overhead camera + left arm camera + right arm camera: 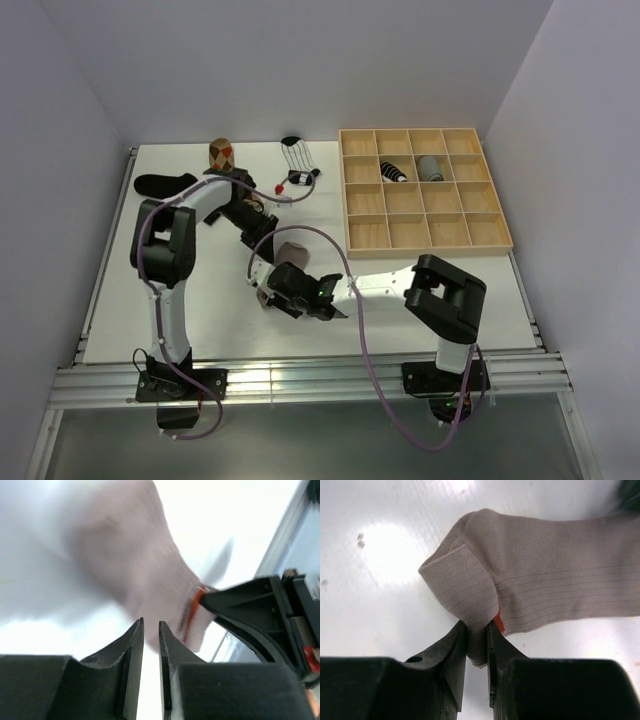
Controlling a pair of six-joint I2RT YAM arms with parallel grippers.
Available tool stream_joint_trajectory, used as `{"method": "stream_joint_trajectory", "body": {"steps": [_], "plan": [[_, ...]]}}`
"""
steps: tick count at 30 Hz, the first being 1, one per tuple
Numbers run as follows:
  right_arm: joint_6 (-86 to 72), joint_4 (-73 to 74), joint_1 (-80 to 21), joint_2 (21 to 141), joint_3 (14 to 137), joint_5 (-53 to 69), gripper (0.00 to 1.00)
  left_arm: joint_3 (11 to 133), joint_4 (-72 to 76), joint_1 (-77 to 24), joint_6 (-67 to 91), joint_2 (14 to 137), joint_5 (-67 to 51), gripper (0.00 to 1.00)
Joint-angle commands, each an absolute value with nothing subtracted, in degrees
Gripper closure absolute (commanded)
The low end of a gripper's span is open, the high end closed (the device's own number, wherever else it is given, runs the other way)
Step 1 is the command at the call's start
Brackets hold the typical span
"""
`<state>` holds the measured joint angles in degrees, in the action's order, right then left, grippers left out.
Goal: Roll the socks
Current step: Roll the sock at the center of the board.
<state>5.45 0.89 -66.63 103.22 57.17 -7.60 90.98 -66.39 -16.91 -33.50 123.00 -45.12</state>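
Our right jaws pinch the folded cuff of the taupe sock, which lies on the white surface; our left jaws stand slightly parted, empty, just beside it.

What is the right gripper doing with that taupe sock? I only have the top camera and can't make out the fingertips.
Observer: The right gripper is shut on a folded edge of the taupe sock.
Operator: Is the left one holding it too?
Observer: No. The left gripper stands slightly open with nothing between its jaws; the sock lies beyond its tips.
Operator: Any marking on the sock?
Observer: A small orange tag shows beside the pinched fold.
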Motion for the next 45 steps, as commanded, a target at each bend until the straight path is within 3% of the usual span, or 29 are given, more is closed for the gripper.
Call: {"method": "stream_joint_trajectory", "body": {"steps": [1,11,17,26,30,45], "plan": [[1.6,5.5,-64.7,99.4,54.1,2.5,0.89,88.2,-50.4,-14.3,-22.8,114.5,-45.4,0.78],[-2.5,13.7,-53.1,103.0,60.8,29.8,0.89,69.9,-17.5,-6.5,-8.1,94.8,-33.7,0.82],[-2.5,22.3,-46.7,111.6,69.1,39.2,0.87,61.5,-11.3,-6.2,-12.8,85.4,-30.1,0.80],[-3.3,27.4,-41.0,123.2,78.1,53.0,0.85,44.3,-7.6,-13.0,-33.9,69.2,-27.1,0.64],[-5.3,25.8,-38.9,125.7,79.0,54.6,0.85,38.1,-7.1,-20.4,-41.5,63.4,-27.2,0.53],[-9.1,25.6,-37.9,128.5,80.3,51.2,0.85,37.1,-18.9,-33.7,-49.7,68.6,-29.5,0.50]]}}
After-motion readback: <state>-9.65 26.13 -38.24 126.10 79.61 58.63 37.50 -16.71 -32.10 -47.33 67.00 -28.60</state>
